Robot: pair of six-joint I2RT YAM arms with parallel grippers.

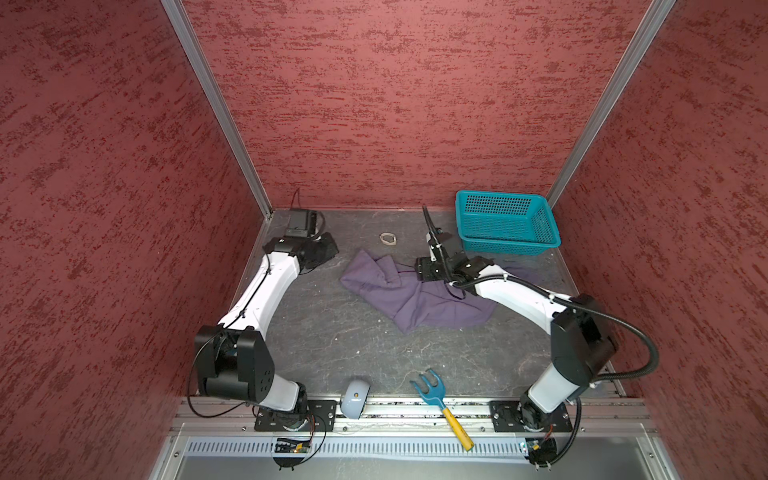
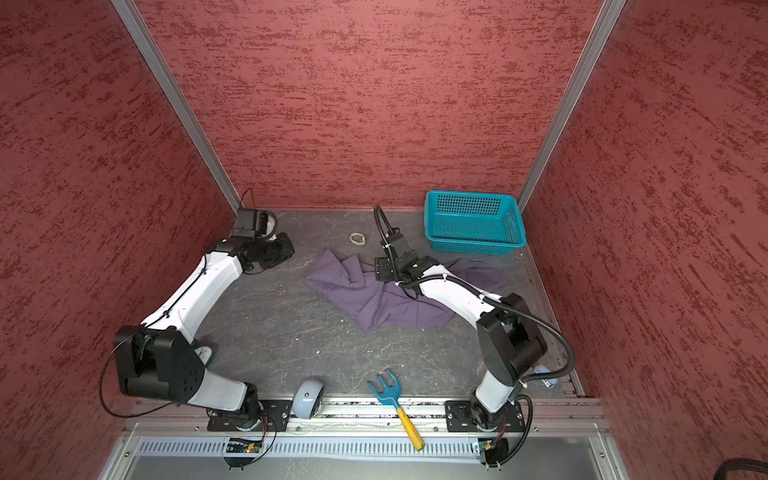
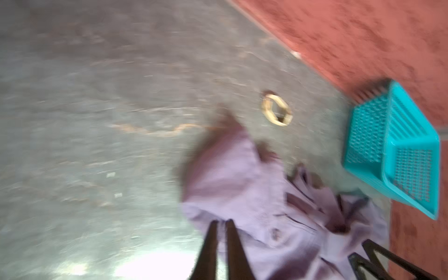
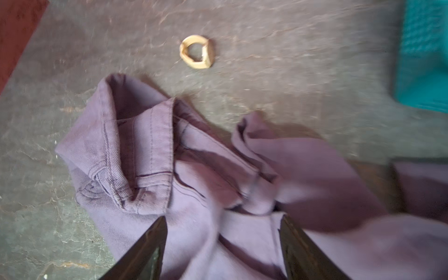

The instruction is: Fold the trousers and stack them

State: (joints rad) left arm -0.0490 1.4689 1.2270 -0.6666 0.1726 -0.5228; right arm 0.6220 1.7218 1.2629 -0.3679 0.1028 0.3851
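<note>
**Position of the workpiece.** The trousers (image 1: 415,291) lie crumpled, not yet folded, on the surface (image 1: 332,345). They are right of centre and in front of the teal basket (image 1: 505,245), and do not touch it. A small tan ring (image 1: 388,238) lies just beyond the heap, clear of the cloth.

**Long axis.** In both top views the heap runs diagonally. The waistband end (image 4: 135,145), turned partly inside out, points toward the far left. The legs trail toward the near right, and one portion (image 2: 478,274) passes under the right arm.

**Right gripper** (image 4: 224,217). It sits directly over the middle of the heap, just behind the waistband. The jaws are released and spread wide, and cloth shows between them. The views do not show whether the tips touch the cloth. This is the nearer arm.

**Left gripper** (image 3: 221,221). It sits off the heap on the waistband side and points toward it across bare surface. The jaws are parted by a narrow gap and grasp nothing. The wrist view is blurred.

**Implication for the next move.** The right jaws probably need only to descend to reach the cloth. The left jaws would have to travel toward the centre to reach the waistband edge, and open wider first.
</note>
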